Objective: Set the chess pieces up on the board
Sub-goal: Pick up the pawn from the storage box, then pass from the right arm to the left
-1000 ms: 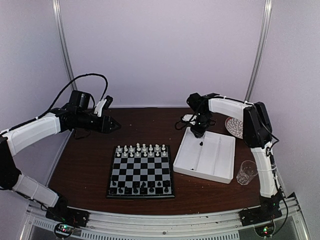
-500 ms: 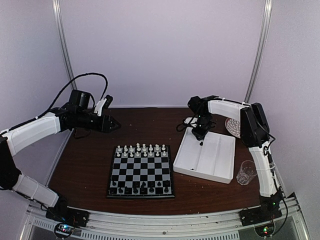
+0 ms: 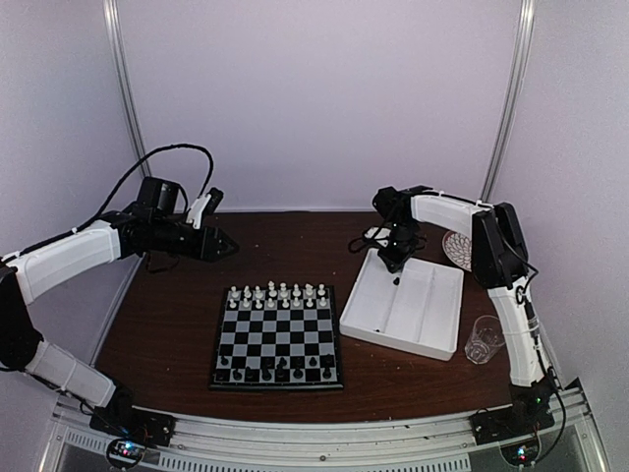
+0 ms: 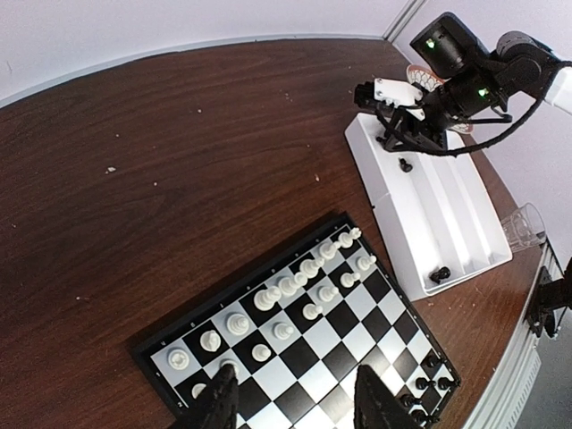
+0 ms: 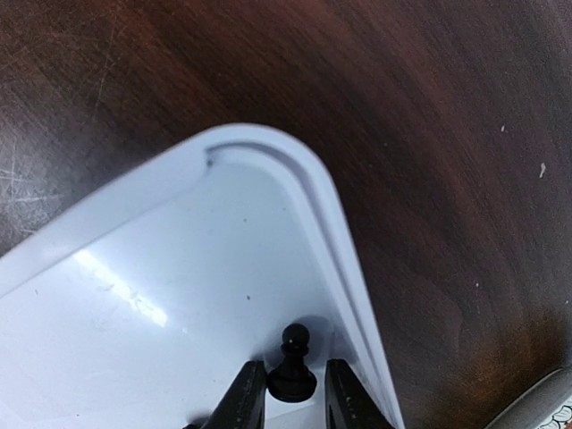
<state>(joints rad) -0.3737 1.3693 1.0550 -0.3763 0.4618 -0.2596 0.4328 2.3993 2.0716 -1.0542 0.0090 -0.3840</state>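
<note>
Right wrist view: my right pincer point(image 5: 286, 395) is down inside the white tray point(image 5: 161, 268), in its corner. A black pawn point(image 5: 292, 365) stands upright between my fingertips, a little way in from the tray's raised rim.

- Change: in the top view a second back this pincer hung slightly higher over the same corner. It has since sunk a little and the forearm has swung a touch.
- State: the fingers stand narrowly parted, one on each side of the pawn's base. I cannot tell whether either pad touches it yet. No lift.
- Meaning, as I judge it: the approach is done, and closing comes next. The rim beside my right finger leaves little room.
- The board point(image 3: 277, 339) lies well off to my left across the worktop point(image 5: 420, 134). White men fill its far rows, while the black rows nearest the arm bases look incomplete.
- My left pincer point(image 4: 295, 398) hangs above the board's white side, fingers apart and holding nothing.
- A second black piece point(image 4: 438, 274) waits at the tray's other end.
</note>
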